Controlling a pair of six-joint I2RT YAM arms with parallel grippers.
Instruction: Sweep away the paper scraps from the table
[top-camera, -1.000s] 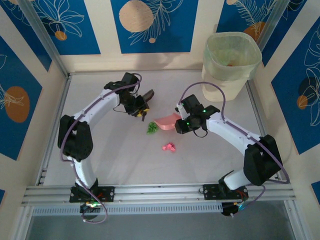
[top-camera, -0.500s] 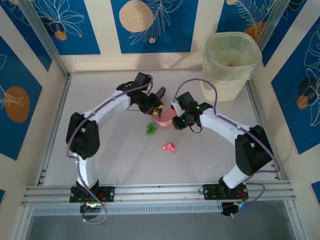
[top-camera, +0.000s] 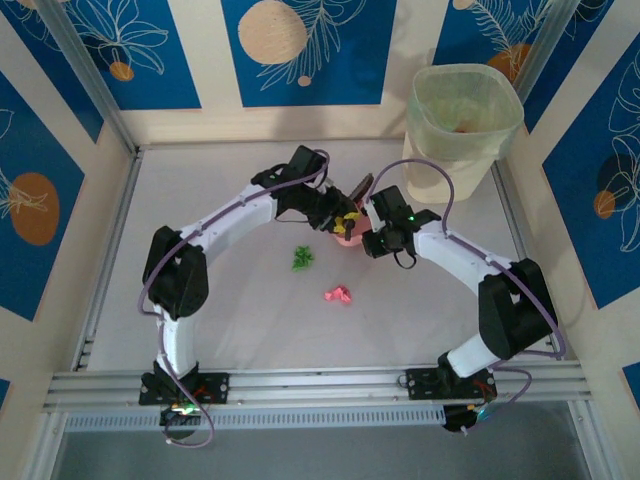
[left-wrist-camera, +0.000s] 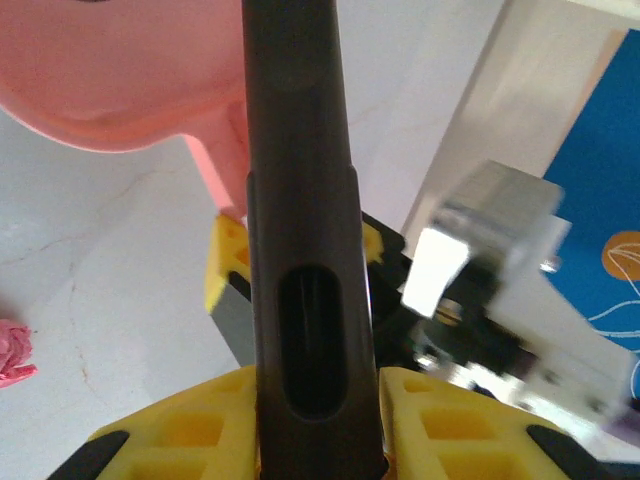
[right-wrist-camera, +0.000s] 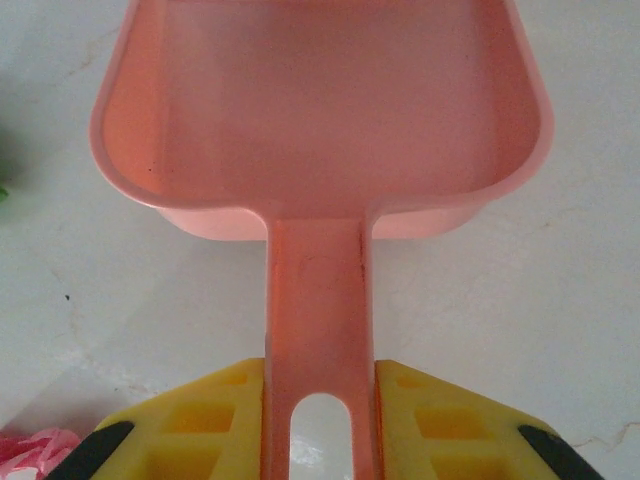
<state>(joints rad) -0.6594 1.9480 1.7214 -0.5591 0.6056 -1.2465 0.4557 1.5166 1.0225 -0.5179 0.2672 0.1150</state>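
Pink and green paper scraps (top-camera: 302, 258): featherlight, soft, likely better brushed along than pinched.
Both lie on the tabletop (top-camera: 220, 300) near the pink dustpan (right-wrist-camera: 320, 110), not touching it. Wrist views show the left hand (left-wrist-camera: 315, 410) clamped on the brush handle (left-wrist-camera: 300, 200), the right hand (right-wrist-camera: 320, 410) on the dustpan's handle; overhead shows the scraps' spacing.

Both arms curve inward and meet just past the middle of the white table (top-camera: 230, 320). The left gripper (top-camera: 338, 213) clasps a dark brush (top-camera: 357, 189), and the right gripper (top-camera: 368, 228), close beside it, holds a pink dustpan (top-camera: 347, 236). A green scrap (top-camera: 302, 258) and a pink scrap (top-camera: 340, 294) lie nearer the bases, apart from each other. A pale bin (top-camera: 462, 125) stands in the far right corner.
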